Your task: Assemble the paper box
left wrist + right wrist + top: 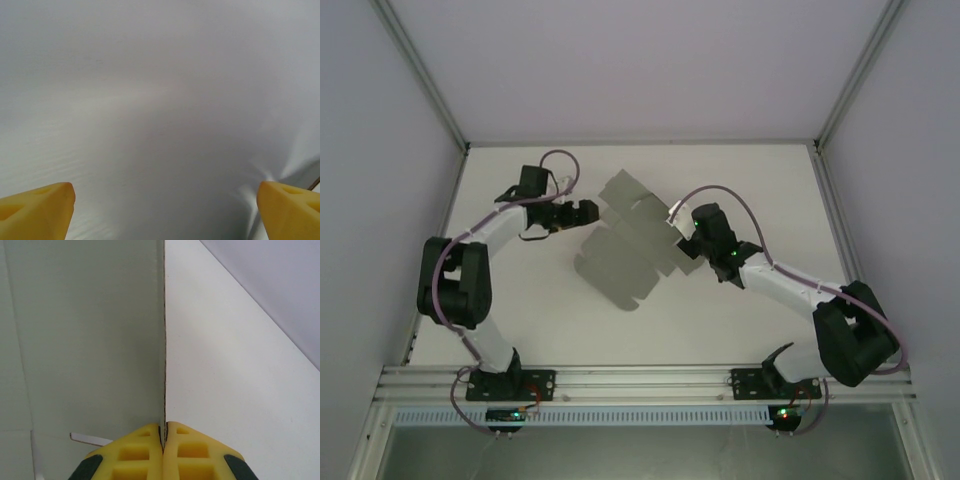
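Right gripper (163, 434) tight on paper box (85, 340)

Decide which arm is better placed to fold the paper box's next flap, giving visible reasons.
Probably left. The right gripper is shut on an edge of the paper box, so it is occupied; the left gripper is open and empty beside it.

Matt paper box (620, 255), matt white table (550, 320).
You see thin, smooth grey cardboard with a dull finish; the right gripper (163, 427) fingers (135, 455) look like moulded yellow plastic, perhaps rubbery; the frame rail (650, 378) is pale, faintly shiny metal.
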Controlling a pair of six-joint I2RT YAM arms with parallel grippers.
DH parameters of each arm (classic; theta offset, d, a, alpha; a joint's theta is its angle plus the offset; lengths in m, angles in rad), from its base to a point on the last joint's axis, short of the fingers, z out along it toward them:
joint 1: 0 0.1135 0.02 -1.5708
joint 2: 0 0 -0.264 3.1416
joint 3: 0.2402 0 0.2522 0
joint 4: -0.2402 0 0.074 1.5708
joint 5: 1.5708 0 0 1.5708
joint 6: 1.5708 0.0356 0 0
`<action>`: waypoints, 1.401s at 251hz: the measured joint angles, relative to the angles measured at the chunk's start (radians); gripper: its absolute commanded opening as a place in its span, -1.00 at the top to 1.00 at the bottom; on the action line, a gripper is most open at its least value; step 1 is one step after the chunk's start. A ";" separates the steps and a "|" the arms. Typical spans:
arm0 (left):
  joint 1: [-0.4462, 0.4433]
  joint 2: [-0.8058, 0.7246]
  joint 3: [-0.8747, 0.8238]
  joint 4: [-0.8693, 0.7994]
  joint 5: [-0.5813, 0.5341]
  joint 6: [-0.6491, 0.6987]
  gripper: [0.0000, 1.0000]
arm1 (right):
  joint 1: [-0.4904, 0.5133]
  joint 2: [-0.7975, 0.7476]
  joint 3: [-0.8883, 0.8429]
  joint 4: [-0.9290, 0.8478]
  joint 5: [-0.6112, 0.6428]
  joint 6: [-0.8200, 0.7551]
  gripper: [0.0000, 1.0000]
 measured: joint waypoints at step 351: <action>-0.116 0.031 -0.185 0.337 0.179 -0.027 -0.26 | 0.012 0.018 -0.008 0.023 -0.087 -0.004 1.00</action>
